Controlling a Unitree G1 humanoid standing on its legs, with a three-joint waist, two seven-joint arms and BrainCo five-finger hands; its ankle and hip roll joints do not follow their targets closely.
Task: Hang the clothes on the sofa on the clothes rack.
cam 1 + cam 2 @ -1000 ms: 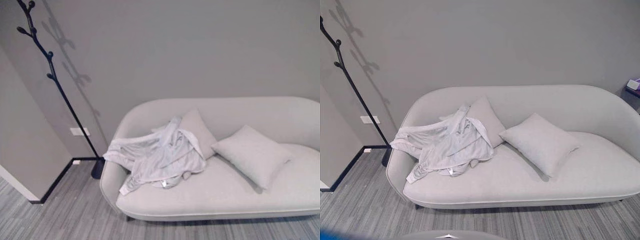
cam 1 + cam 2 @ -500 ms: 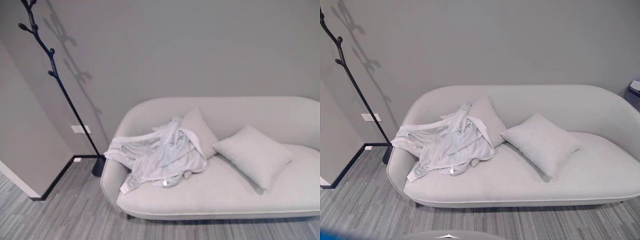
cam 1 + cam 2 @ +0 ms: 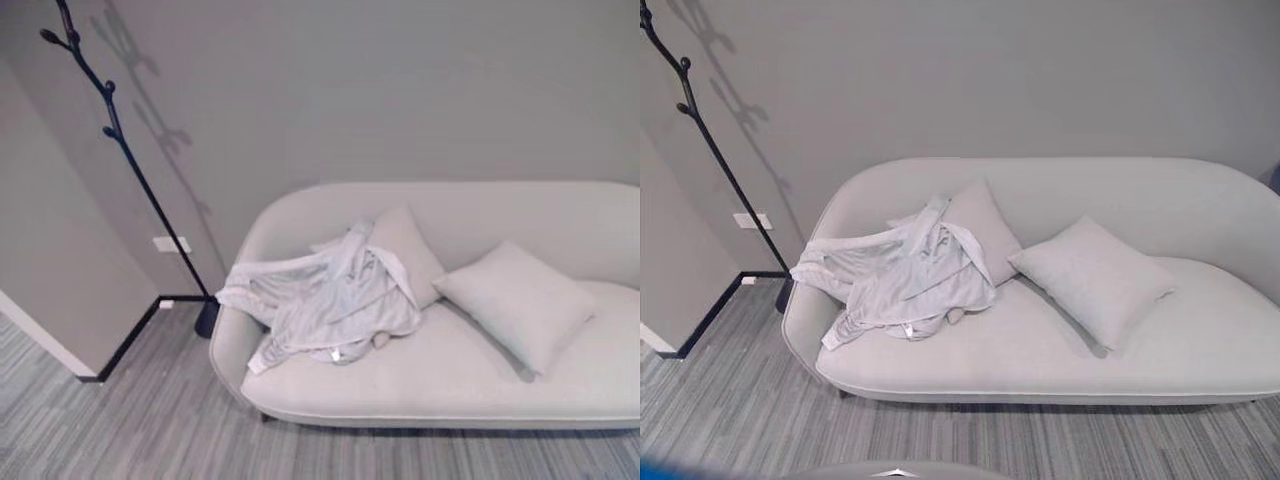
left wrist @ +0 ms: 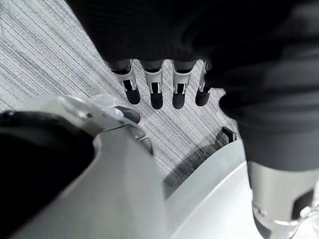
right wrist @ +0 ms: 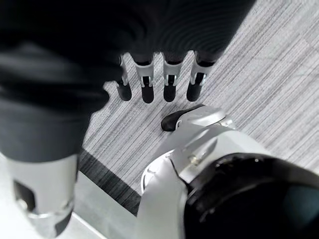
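A crumpled light-grey garment [image 3: 330, 300] lies on the left end of the pale sofa [image 3: 450, 392], partly draped over its left arm and leaning on a cushion. The black clothes rack [image 3: 130, 172] with knobbed branches stands on the floor just left of the sofa, against the wall. My left hand [image 4: 156, 85] hangs over striped carpet with its fingers straight and nothing in it. My right hand [image 5: 147, 82] hangs the same way, fingers straight and holding nothing. Both hands are far from the garment.
Two grey cushions [image 3: 520, 300] [image 3: 405, 250] rest on the sofa, one under the garment's right edge. A wall corner with dark skirting [image 3: 125, 345] juts out left of the rack. Grey striped carpet [image 3: 940, 440] runs along the sofa's front.
The whole picture has shifted a little, so the camera has moved. The garment, sofa and rack keep their places relative to each other.
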